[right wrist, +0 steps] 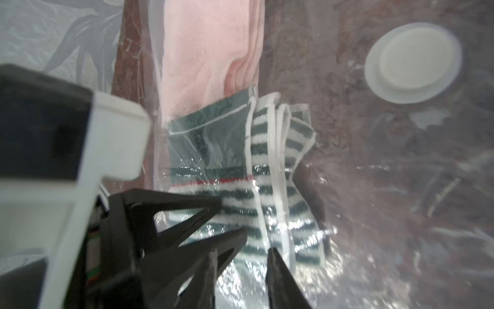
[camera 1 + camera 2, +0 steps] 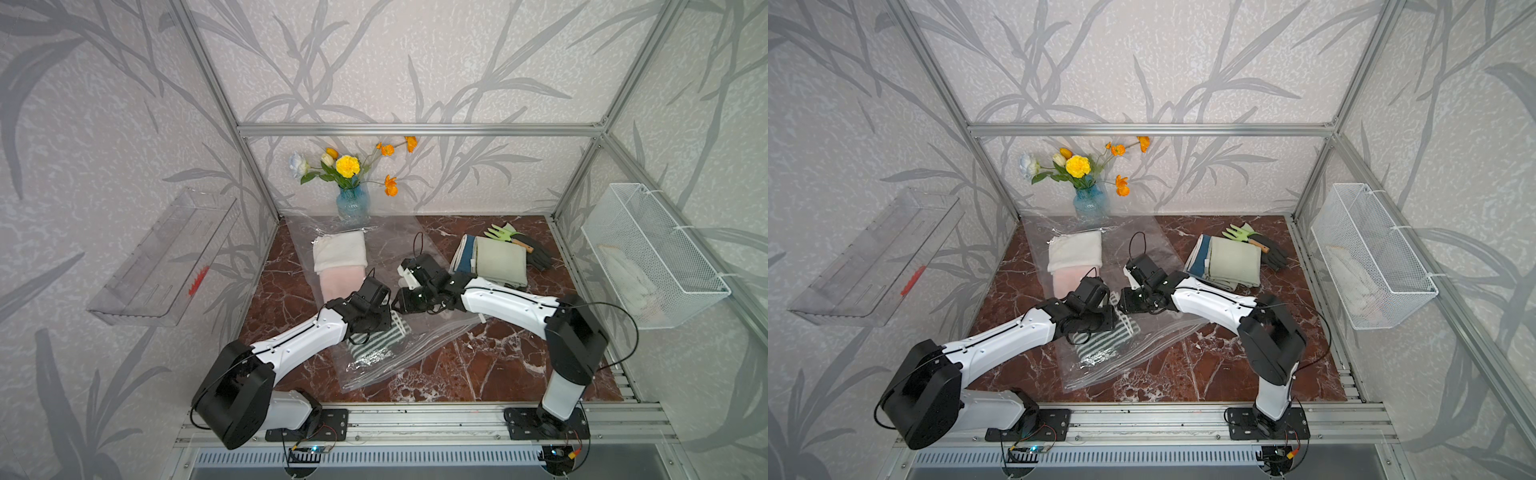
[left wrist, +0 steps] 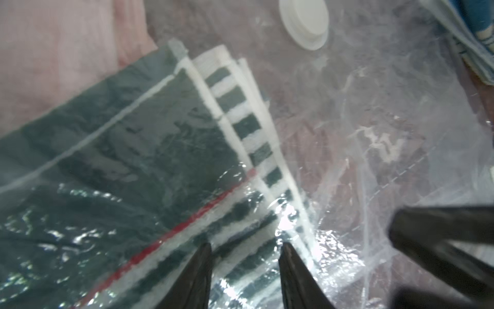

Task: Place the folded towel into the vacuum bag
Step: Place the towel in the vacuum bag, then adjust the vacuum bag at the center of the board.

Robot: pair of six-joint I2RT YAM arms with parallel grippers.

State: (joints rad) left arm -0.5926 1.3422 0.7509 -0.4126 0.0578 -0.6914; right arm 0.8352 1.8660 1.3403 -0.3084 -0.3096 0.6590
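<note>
Left hand point(image 3: 246, 244), right hand point(image 1: 242, 254): both part open.
Striped towel point(image 1: 267, 149) lies at bag point(image 2: 386, 266) mouth; pushing deeper seems left.

Folded towel point(image 2: 380, 345): dark green and white stripes, one red line. Vacuum bag point(image 2: 390, 253): clear; valve cap point(image 3: 304, 22) white. Counter point(image 2: 498, 365): red-brown marble, white veins.
</note>
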